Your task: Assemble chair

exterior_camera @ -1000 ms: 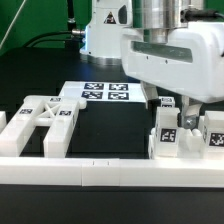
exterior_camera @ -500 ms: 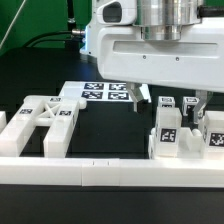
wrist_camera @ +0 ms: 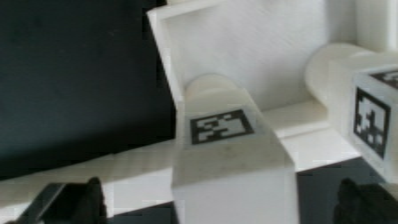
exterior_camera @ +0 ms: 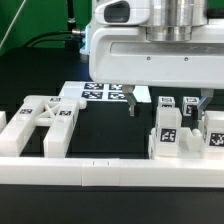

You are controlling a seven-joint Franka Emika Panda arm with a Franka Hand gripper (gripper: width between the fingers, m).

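Separating the X-braced frame (exterior_camera: 45, 120) at the worktop's (exterior_camera: 110, 138) edge on the exterior view's left from the leg blocks (exterior_camera: 167, 128) toward its right edge, bare black surface leaves open room. Arm hangs vertical above the blocks, fingers (exterior_camera: 133, 104) spread wide, gripping nothing. Marker board (exterior_camera: 100, 92) lies behind; border rail (exterior_camera: 110, 170) lines the near edge.

Robotics lab bench, no question: a matte black tabletop (exterior_camera: 105, 135) fenced by a white border rail (exterior_camera: 120, 172), with a marker board (exterior_camera: 100, 93) of printed square tags lying flat at the back. The white plastic X-braced frame (exterior_camera: 45, 120) and leg blocks (exterior_camera: 168, 133) wear black-and-white tags too. A white robot arm (exterior_camera: 150, 55) looms overhead, cables (exterior_camera: 45, 40) behind.
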